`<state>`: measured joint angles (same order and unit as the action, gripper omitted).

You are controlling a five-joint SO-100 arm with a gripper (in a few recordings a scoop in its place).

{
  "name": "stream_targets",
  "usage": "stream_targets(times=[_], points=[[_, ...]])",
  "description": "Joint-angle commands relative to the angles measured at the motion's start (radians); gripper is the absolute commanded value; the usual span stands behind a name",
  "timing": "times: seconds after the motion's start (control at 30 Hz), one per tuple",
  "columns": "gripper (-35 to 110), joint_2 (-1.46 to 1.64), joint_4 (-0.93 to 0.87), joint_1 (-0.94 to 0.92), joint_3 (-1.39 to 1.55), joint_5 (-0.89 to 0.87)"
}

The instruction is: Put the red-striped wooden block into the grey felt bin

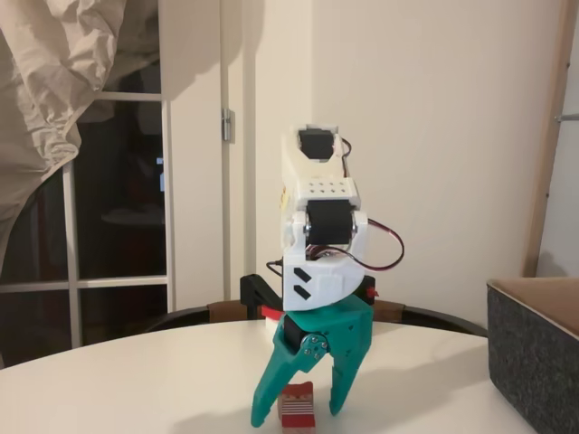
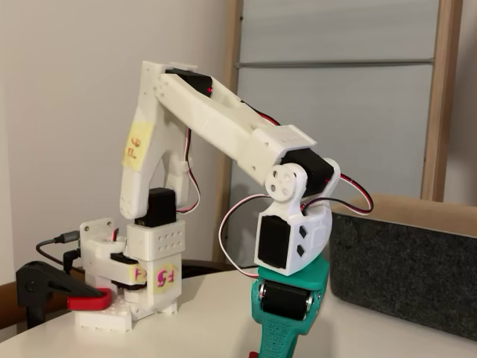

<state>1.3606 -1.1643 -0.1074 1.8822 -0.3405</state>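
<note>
Teal hand (image 1: 299,411) points down at a slant towards the white counter (image 1: 136,380), its two fingers spread wide on either side of the red-striped wooden block (image 1: 297,409), which sits on the counter between them; the fingers look just clear of its sides, so nothing is grasped. Grey felt bin (image 1: 534,353) stands well apart at the right edge, its tan lining showing. Judging from this, the approach is done; closing, lifting, carrying and dropping all remain.
</note>
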Motion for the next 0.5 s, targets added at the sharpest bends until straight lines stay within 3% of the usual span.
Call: stream_targets(times=[0.0,0.47], points=[[34,-0.026,0.04,-0.005,-0.002,-0.025],[20,-0.054,0.121,-0.034,-0.003,-0.051]])
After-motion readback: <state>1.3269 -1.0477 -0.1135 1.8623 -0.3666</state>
